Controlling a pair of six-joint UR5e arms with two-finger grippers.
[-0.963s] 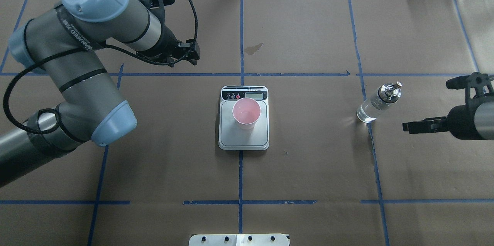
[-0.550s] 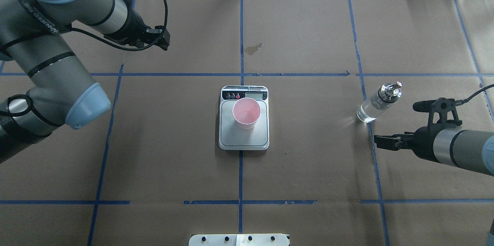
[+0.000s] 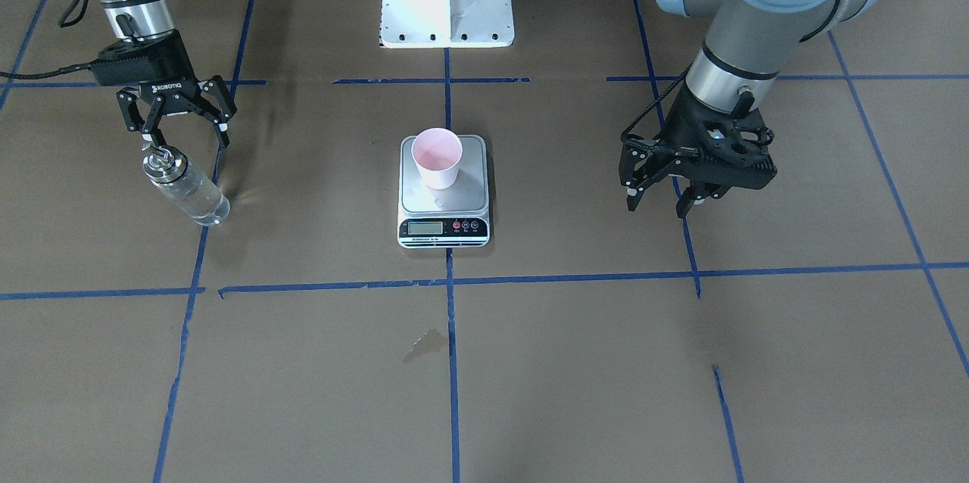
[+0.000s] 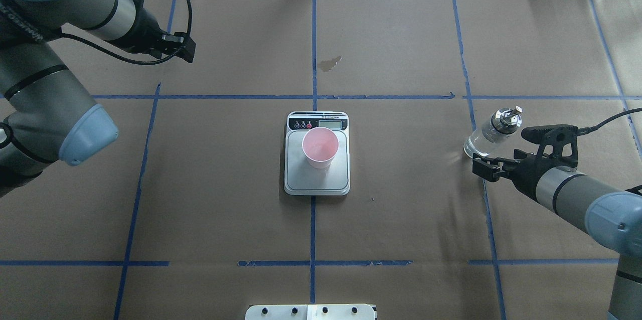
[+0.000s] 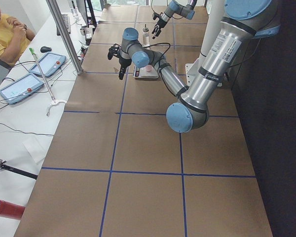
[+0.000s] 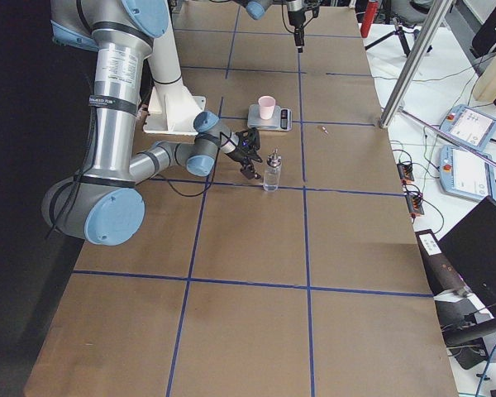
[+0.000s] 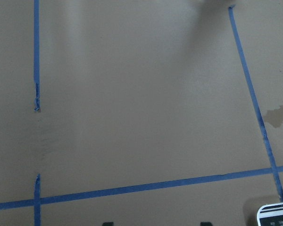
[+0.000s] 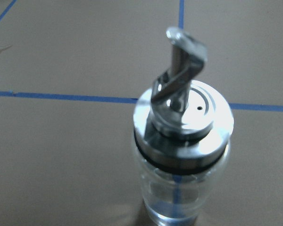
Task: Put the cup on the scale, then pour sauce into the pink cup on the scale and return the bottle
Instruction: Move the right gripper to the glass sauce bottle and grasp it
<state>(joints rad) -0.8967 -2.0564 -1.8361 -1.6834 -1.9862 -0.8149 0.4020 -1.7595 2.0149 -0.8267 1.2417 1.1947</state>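
Tabletop (image 4: 401, 209) of brown paper with blue tape lines (image 4: 225, 97) carries at its centre a flat rectangular kitchen scale (image 4: 317, 182) with a brushed steel platform and a black display strip. In the overhead view the strip is at the 12 o'clock edge. A small pale pink tapered cup (image 4: 320, 145) without handle stands upright on the platform, closer to the strip.

At 3 o'clock from the scale, well apart, a small clear cylindrical glass bottle (image 4: 489, 134) with a shiny silver collar and a thin pour spout stands upright on a tape line.

The right arm (image 4: 567, 189) comes in from 4 o'clock. The right jaws are spread wide and hold nothing. They hang just beside the bottle, at its 5 o'clock side, and I cannot see any contact. The right wrist camera looks down at collar and spout from close.

The left arm (image 4: 50, 84) has the left jaws at 10 o'clock from the scale, well apart, over bare paper. In the front-facing view they are parted and empty.

A small dark stain (image 4: 329, 63) lies at 12 o'clock from the scale.
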